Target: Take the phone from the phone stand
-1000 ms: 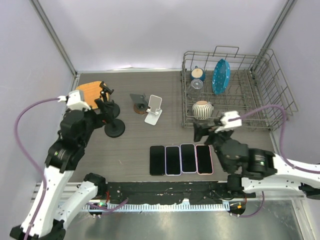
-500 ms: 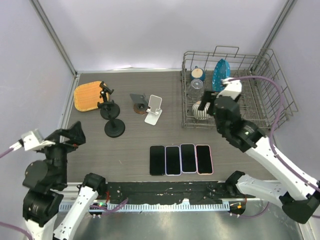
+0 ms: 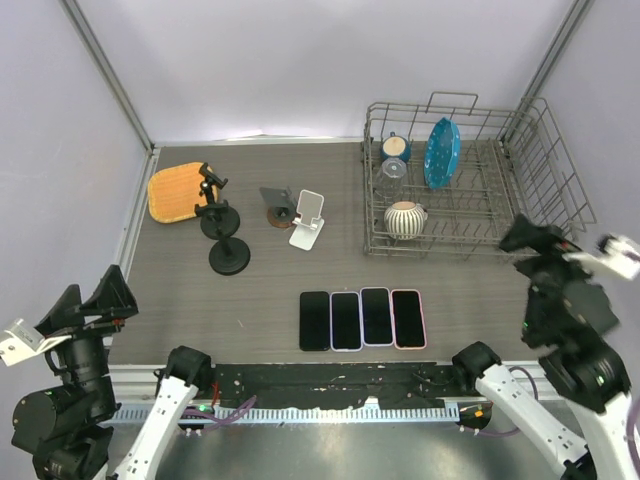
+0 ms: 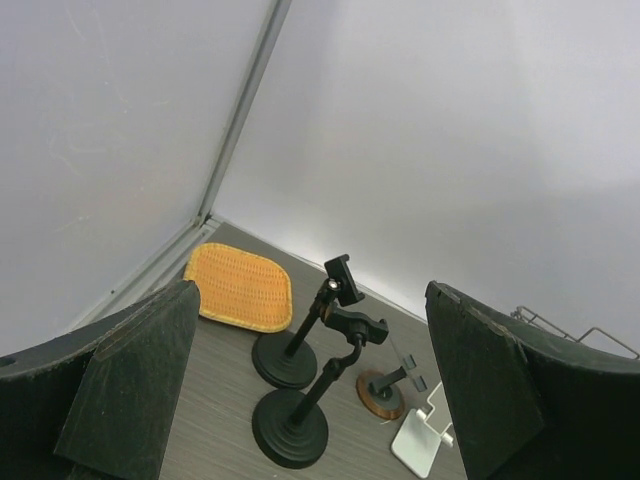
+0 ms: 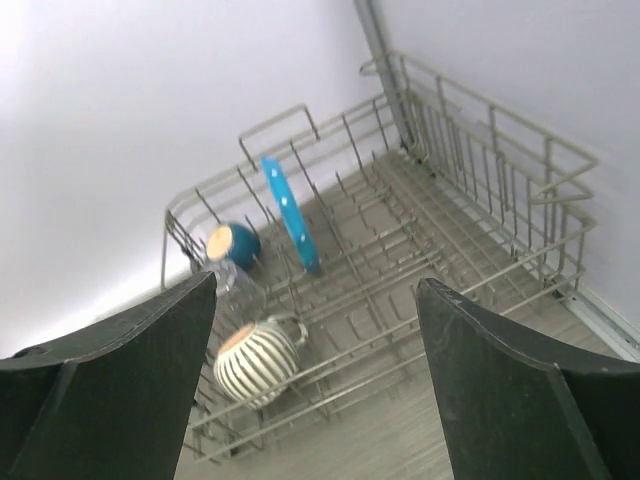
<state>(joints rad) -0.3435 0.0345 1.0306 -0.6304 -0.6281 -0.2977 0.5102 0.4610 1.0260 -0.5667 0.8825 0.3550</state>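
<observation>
So, phone: I see none on any stand. Four phones (image 3: 377, 316) lie flat in a side-by-side row on the table (image 3: 270, 290), close to my bases.
White stand (image 3: 308, 222): it sits upright behind the row, and its cradle looks bare from above and in my left wrist view.
Black stands (image 3: 229, 257): two clamp-topped ones stand left of the white one, and neither clamp holds anything.
Wooden-based stand (image 3: 277, 212): it sits just beside the white one and is also bare.
Left fingers (image 4: 130, 390): they are spread as wide as they go with nothing between them. They hang high over the near left corner, well apart from every stand.
Right fingers (image 5: 115, 385): they are wide apart too and empty, raised at the near right and looking down on the dish rack (image 3: 540, 200).
Step in hand: I judge the removal done, since no stand carries a phone. I cannot tell which of the four phones was the one.
Next move: it calls for little, as I read it, beyond keeping both arms clear of the row and the stands. If a phone did need lifting, I would have to reach well forward and pinch its long edges without tipping the light stand.
</observation>
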